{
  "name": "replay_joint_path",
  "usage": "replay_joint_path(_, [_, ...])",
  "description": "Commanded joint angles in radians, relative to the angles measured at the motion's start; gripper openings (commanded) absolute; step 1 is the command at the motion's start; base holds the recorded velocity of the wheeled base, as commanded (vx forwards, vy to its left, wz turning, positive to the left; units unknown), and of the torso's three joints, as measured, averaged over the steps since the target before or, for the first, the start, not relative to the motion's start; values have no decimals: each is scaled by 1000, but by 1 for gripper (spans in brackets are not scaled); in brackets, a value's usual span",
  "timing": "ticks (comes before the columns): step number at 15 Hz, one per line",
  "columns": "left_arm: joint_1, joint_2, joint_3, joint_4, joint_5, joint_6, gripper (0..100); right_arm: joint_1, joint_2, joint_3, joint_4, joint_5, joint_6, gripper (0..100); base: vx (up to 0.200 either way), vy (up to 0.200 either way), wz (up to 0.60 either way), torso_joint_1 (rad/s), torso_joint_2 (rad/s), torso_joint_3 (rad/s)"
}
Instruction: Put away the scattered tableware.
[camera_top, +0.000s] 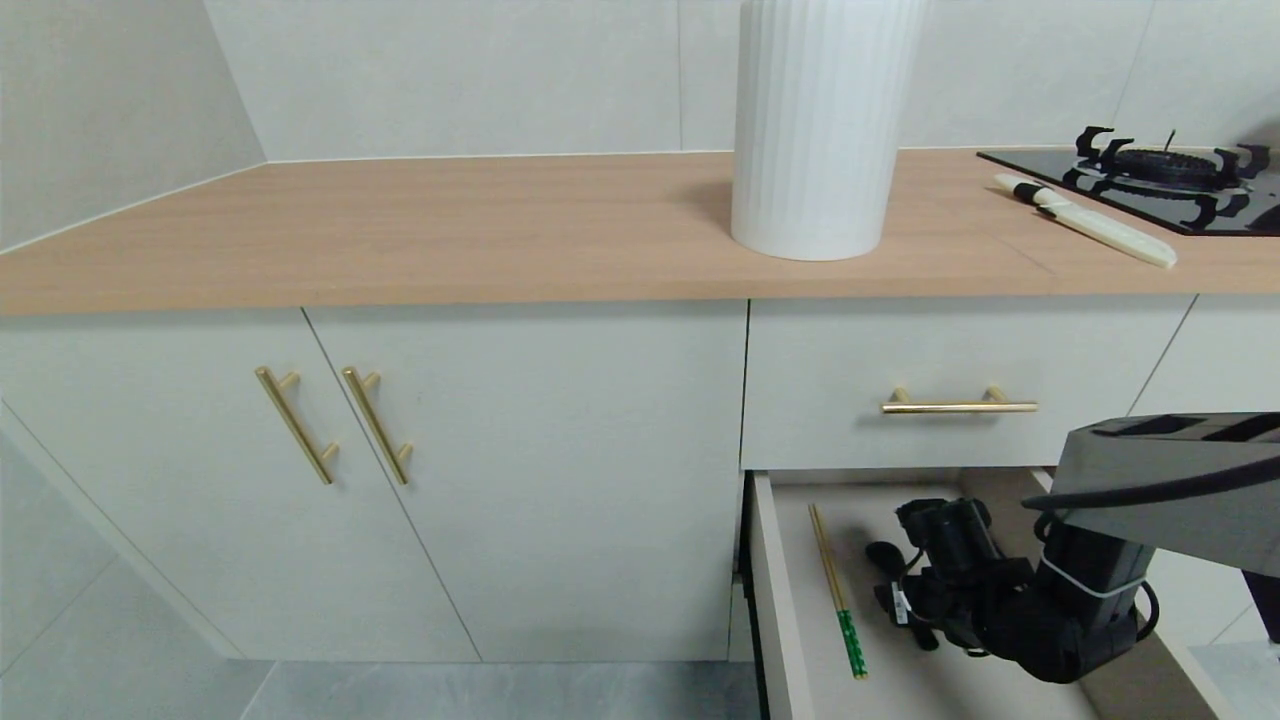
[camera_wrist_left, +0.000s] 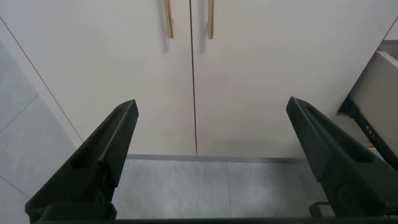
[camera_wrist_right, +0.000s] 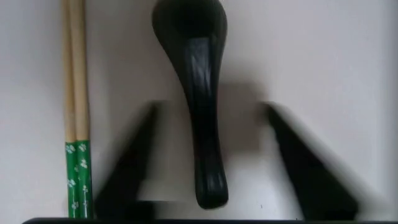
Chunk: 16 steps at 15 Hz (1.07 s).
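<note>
A black spoon (camera_wrist_right: 193, 93) lies flat on the floor of the open drawer (camera_top: 775, 590), beside a pair of wooden chopsticks (camera_wrist_right: 76, 93) with green ends. My right gripper (camera_wrist_right: 211, 109) hangs just above the spoon's handle, open, one finger on each side and neither touching it. In the head view the right gripper (camera_top: 945, 540) is inside the drawer, with the spoon (camera_top: 885, 555) partly hidden under it and the chopsticks (camera_top: 835, 590) to its left. A cream knife (camera_top: 1085, 220) with a black band lies on the counter at the right. My left gripper (camera_wrist_left: 211, 106) is open and empty, low in front of the cabinet doors.
A tall white ribbed vase (camera_top: 815, 130) stands on the wooden counter (camera_top: 450, 230). A black gas hob (camera_top: 1165, 175) sits at the far right, behind the knife. Above the open drawer is a shut drawer with a gold handle (camera_top: 958, 406). Two cabinet doors with gold handles (camera_top: 335, 425) are to the left.
</note>
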Motion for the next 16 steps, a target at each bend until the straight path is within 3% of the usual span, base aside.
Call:
replay_joint_path(1, [0,0,0,0,1,0,100,0,-15,4,1,0,1,100,0,0,0,0,0,0])
replay_joint_path(5, [0,0,0,0,1,0,100,-8,-230,49,62,9,-6,100,0,0,0,0,0,0])
replay_joint_path(9, [0,0,0,0,1,0,100,-9,-540,12,432,104,-6,100,0,0,0,0,0,0])
replay_joint_path(13, [0,0,0,0,-1,12,100,-1,-712,-108,831,127,-4,100,0,0,0,0,0,0])
replay_joint_path(16, [0,0,0,0,-1,4,100,0,-753,-157,972,170,-2,100,0,0,0,0,0,0])
